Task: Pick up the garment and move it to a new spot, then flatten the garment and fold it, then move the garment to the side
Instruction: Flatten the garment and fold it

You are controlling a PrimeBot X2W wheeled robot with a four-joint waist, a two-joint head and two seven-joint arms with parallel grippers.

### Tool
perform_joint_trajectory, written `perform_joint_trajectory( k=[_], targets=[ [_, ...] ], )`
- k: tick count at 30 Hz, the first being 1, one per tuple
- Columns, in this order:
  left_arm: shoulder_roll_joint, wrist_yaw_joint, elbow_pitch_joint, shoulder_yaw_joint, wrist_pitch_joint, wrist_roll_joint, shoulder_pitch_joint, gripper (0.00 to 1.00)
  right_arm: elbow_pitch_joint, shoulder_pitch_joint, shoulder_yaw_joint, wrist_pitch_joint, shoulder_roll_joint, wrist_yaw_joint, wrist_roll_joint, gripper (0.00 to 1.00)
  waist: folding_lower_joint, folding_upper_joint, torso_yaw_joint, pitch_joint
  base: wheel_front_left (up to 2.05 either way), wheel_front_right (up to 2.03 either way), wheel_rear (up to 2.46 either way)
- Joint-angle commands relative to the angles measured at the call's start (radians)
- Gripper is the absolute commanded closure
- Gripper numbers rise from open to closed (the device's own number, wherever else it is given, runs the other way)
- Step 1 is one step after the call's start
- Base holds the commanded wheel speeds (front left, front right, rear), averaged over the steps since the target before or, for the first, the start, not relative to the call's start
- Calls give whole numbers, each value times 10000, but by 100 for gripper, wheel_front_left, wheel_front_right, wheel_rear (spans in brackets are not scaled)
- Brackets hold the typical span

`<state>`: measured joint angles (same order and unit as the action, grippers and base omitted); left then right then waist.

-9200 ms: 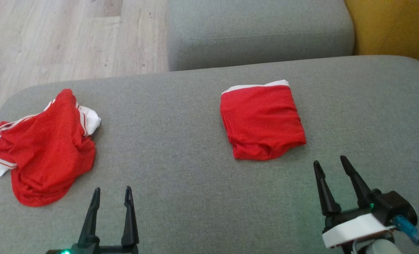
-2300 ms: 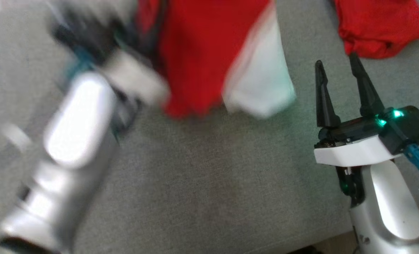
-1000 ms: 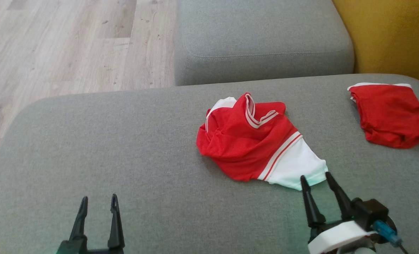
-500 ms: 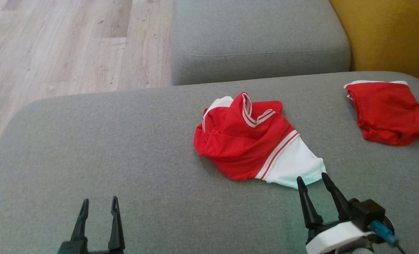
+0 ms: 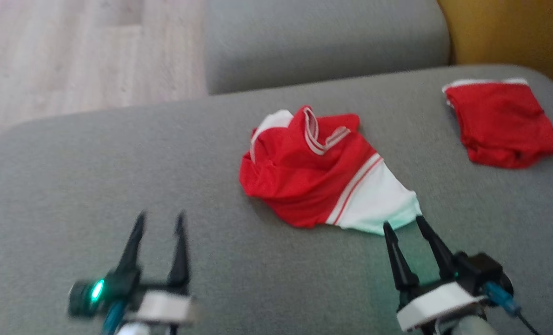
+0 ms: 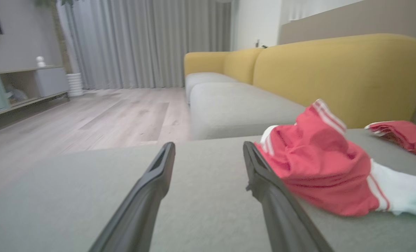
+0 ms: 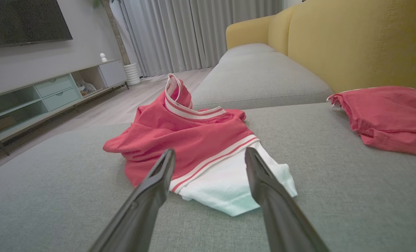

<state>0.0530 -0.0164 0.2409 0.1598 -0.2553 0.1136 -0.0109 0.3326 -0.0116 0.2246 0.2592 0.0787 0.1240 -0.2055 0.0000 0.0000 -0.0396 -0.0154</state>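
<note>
STATE: garment (image 5: 318, 172) crumpled on sofa seat (image 5: 118, 186), unheld | relocation apparently done | PENDING: flatten, fold, side-move | left gripper (image 5: 160, 216), right gripper (image 5: 403, 222): jaws wide, empty

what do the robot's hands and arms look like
The left hand and right hand each have two long, tapering black fingers on a dark body with a white band behind. A green light glows on the left; a blue cable plug juts from the right.

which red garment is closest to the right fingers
The crumpled red-and-white garment mid-sofa: its white sleeve lies just ahead of the right fingers; the folded red garment sits farther right.
</note>
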Motion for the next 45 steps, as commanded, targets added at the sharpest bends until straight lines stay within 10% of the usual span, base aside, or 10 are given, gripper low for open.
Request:
perform_joint_trajectory(
  k=[1, 15, 28, 29, 31, 45],
  targets=[
    [-27, 106, -171, 90, -64, -64, 1132, 0, -431, 696, 314, 26, 118, 67, 98, 0, 0, 0, -471, 618, 0, 0, 0],
    [-27, 4, 2751, 2818, 193, -140, 6940, 0, -805, 2189, 708, 26, -35, 67, 153, 0, 0, 0, -2005, 3371, 0, 0, 0],
    [-28, -560, 5058, 3958, 1161, 493, 8467, 0, -806, 2499, 852, 26, -141, 67, 115, 0, 0, 0, -2522, 3871, 0, 0, 0],
    [-26, -602, 5239, 4020, 1256, 450, 8522, 9, -808, 2517, 867, 26, -156, 67, 97, 0, 0, 0, -2559, 3850, 0, 0, 0],
    [-1, -615, 5599, 4158, 1495, 350, 8617, 100, -795, 2537, 915, 26, -185, 67, 74, 0, 0, 0, -2651, 3802, 0, 0, 0],
    [14, 380, 4832, 4397, 765, 915, 10203, 100, -767, 2366, 991, 26, -281, 67, -385, 0, 0, 0, -3384, 3208, 0, 0, 0]
  ],
)
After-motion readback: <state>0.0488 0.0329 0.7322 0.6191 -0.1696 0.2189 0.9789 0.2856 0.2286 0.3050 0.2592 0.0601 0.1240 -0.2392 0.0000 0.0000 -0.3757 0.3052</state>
